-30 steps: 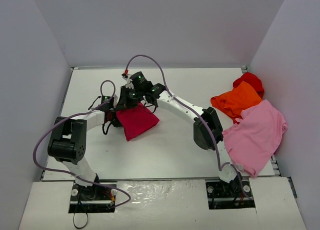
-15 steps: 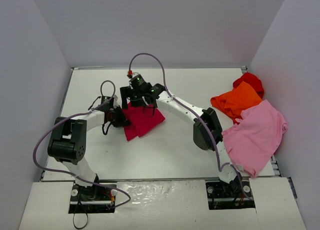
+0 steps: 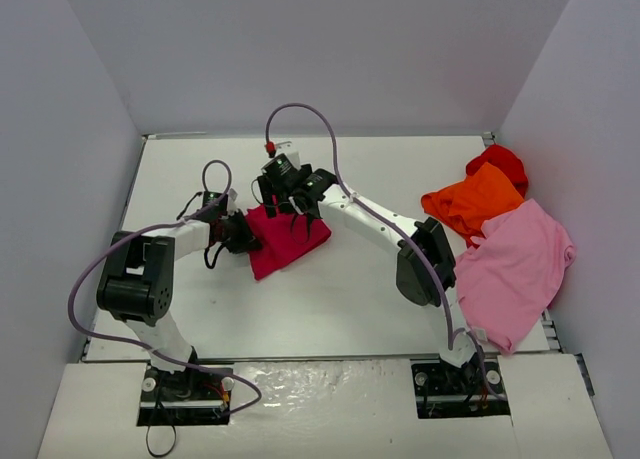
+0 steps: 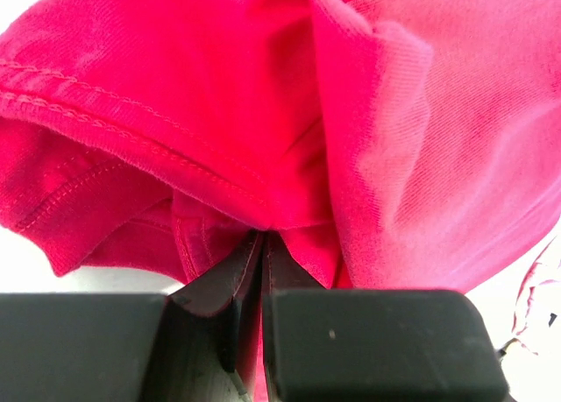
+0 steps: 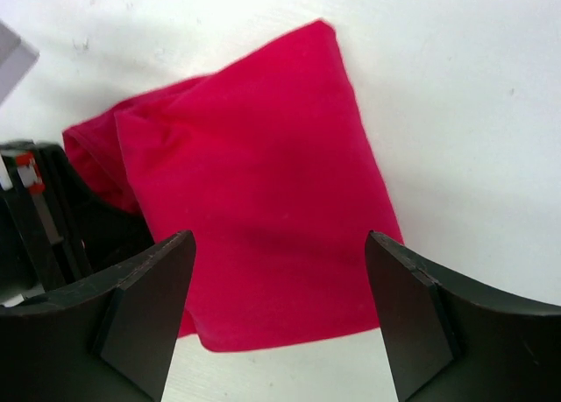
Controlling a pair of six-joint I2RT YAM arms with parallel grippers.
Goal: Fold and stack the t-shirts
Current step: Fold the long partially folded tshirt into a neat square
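The left gripper [image 4: 263,240] is clamped tight on a bunched edge of the crimson t-shirt [image 4: 219,95], which lies folded on the table [image 3: 330,299]. The right gripper [image 5: 276,279] hovers over that shirt, fingers wide apart, gripping nothing. The orange t-shirt [image 3: 475,201], light pink t-shirt [image 3: 515,264] and red t-shirt [image 3: 500,161] lie well to its right.

This is a robotics lab, set up as a small test cell. A white desk [image 3: 350,309] is boxed in by plain pale panels: a back wall [image 3: 320,49] along the desk's far edge, and side walls [image 3: 60,179] at its left and right edges. A left arm [image 3: 135,284] and a right arm [image 3: 420,264], both white and black, are bolted on mounts [image 3: 185,394] at the desk's near edge. Purple cables [image 3: 300,114] loop loose above the desk. On the desk lie plain cloth props: a crimson shirt [image 3: 285,239] near its middle, and a pink shirt [image 3: 515,269], an orange shirt [image 3: 475,201] and a red shirt [image 3: 500,162] heaped at its right edge.
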